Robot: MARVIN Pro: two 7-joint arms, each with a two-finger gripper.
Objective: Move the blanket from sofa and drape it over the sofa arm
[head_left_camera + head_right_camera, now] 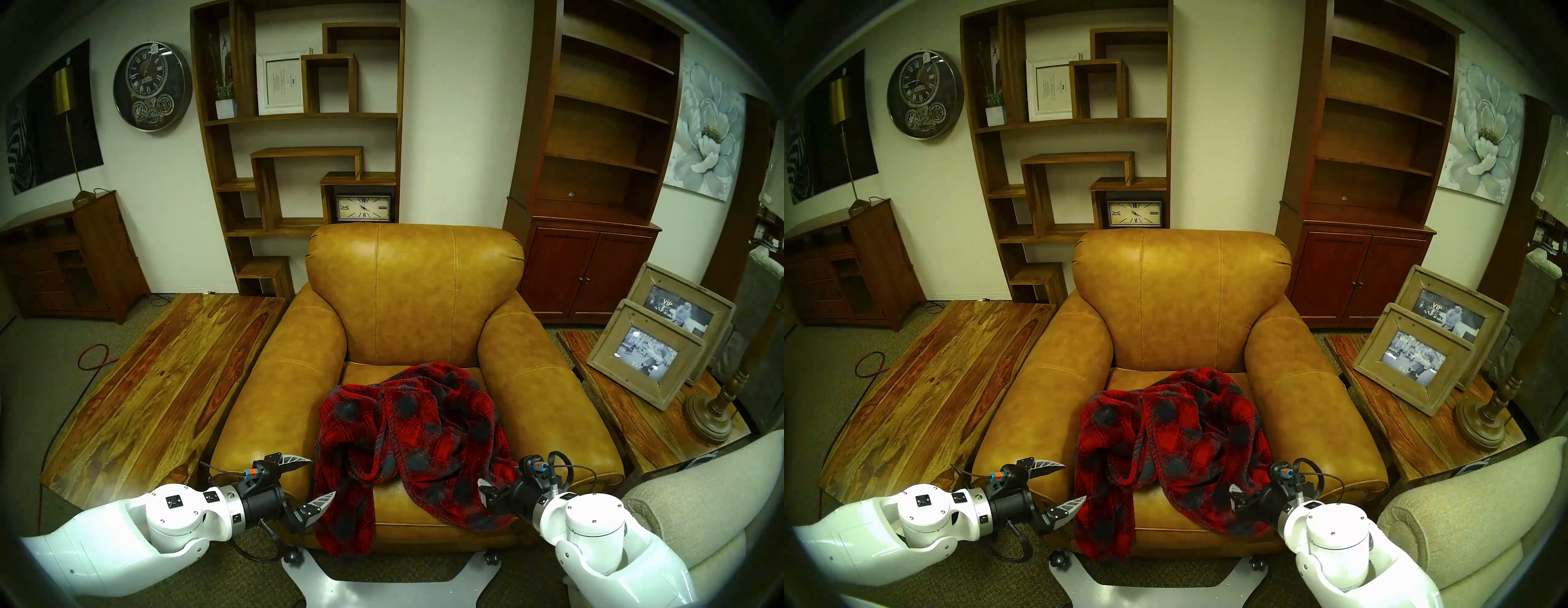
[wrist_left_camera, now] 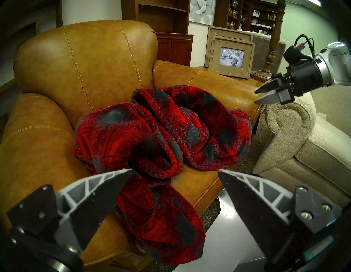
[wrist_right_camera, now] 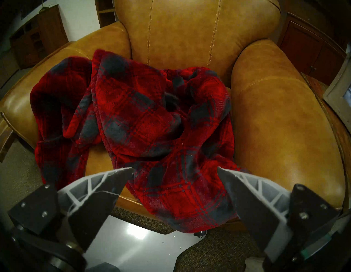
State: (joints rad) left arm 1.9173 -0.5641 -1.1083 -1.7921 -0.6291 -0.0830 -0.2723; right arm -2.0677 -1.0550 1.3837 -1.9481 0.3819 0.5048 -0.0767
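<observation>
- Two pincers, left pincer (image 1: 314,479) and right pincer (image 3: 173,169), are held with jaws apart and empty at the sofa (image 1: 413,280) front.
- No grasp is yet made; judged next, fabric must be pinched and carried to the sofa arm (image 1: 547,395).
- Crumpled on the seat, the blanket (image 1: 413,441) lies just ahead of both pincers, its edges spilling over the front.

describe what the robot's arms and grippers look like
Both arms have glossy white rounded shells, a silver ring at the wrist and a black cylinder in front of it. The left gripper and right gripper each carry two pointed grey ribbed fingers with black pads. Black cables and an orange-and-blue plug sit on each wrist.
</observation>
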